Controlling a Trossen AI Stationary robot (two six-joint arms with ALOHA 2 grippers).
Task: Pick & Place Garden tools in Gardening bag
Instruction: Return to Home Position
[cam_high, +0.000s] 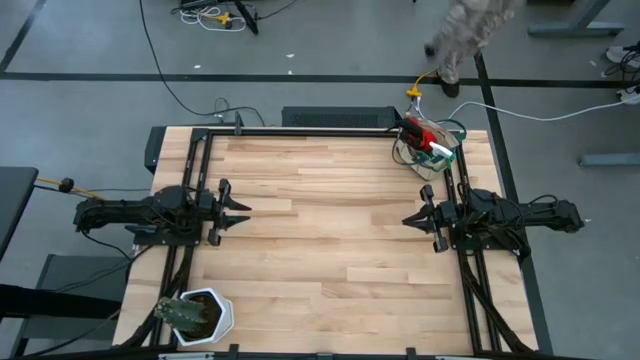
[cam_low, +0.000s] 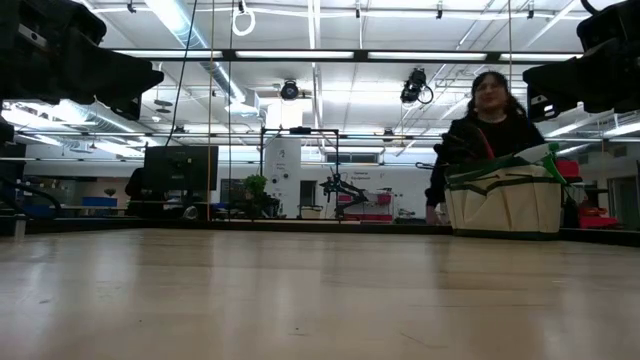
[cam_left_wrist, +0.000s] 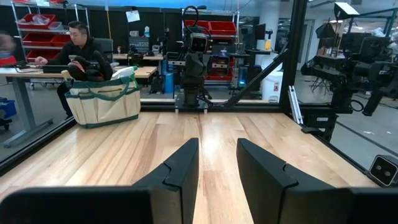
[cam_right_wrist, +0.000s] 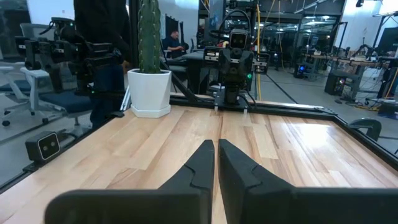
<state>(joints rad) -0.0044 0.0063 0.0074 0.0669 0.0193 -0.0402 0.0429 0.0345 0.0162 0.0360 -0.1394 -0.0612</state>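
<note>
The gardening bag (cam_high: 428, 148), beige canvas with green trim, stands on its base at the table's far right corner; it also shows in the low view (cam_low: 505, 203) and the left wrist view (cam_left_wrist: 102, 102). Garden tools stick out of its top: something red (cam_high: 418, 130) and a green-and-white piece (cam_low: 540, 155). My left gripper (cam_left_wrist: 217, 146) hovers open at the table's left side (cam_high: 243, 212), pointing level across the table. My right gripper (cam_right_wrist: 216, 144) hovers shut at the right side (cam_high: 408, 218), facing the left one. Both are far from the bag, with nothing between their fingers.
A white pot with a dark cactus-like plant (cam_high: 195, 317) stands at the near left corner. A dark metal frame (cam_high: 300, 130) runs around the table. A person (cam_low: 485, 130) is behind the bag beyond the far edge. Bare wood (cam_high: 330, 220) lies between the grippers.
</note>
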